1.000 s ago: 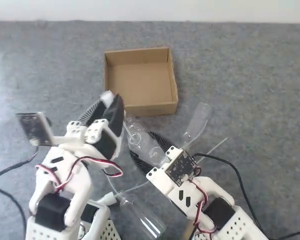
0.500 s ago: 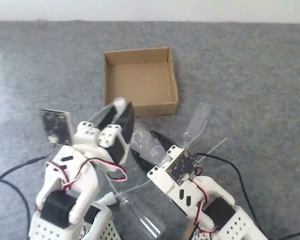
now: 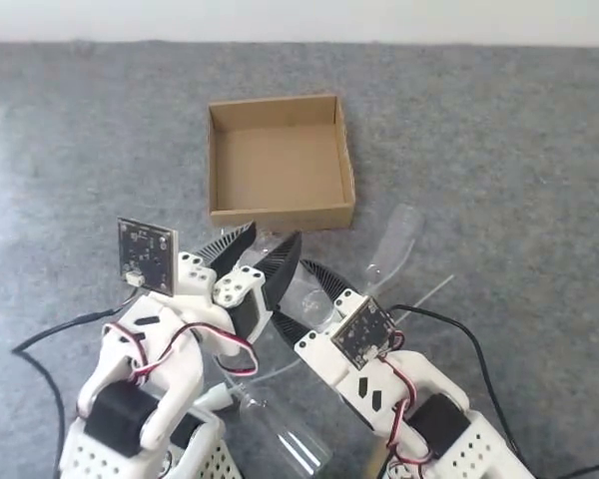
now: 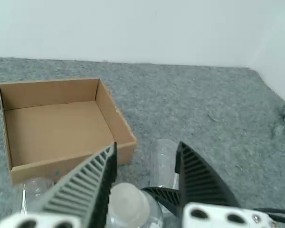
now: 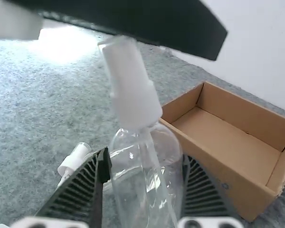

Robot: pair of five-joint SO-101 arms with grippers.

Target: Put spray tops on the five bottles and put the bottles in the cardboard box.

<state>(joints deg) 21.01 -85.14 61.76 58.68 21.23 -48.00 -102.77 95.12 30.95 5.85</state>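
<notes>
My right gripper (image 5: 145, 159) is shut on a clear bottle (image 5: 142, 180) held upright; its fingers (image 3: 324, 277) stand beside the left arm. A white spray top (image 5: 130, 90) sits in the bottle's neck, slightly tilted. My left gripper (image 3: 275, 236) hangs just over it, open, one finger on each side of the white top (image 4: 126, 204) without touching it. The cardboard box (image 3: 280, 160) lies open just beyond both grippers, with nothing in it.
A clear bottle (image 3: 394, 244) lies on the carpet right of the box, and another bottle (image 3: 290, 439) with a white top (image 3: 215, 397) lies between the arm bases. A loose spray top (image 5: 71, 164) lies on the carpet. A thin tube (image 3: 429, 292) lies beside the right arm.
The left gripper carried the white spray top right and down onto the bottle in the right gripper, then opened and let go. The right arm stayed put.
</notes>
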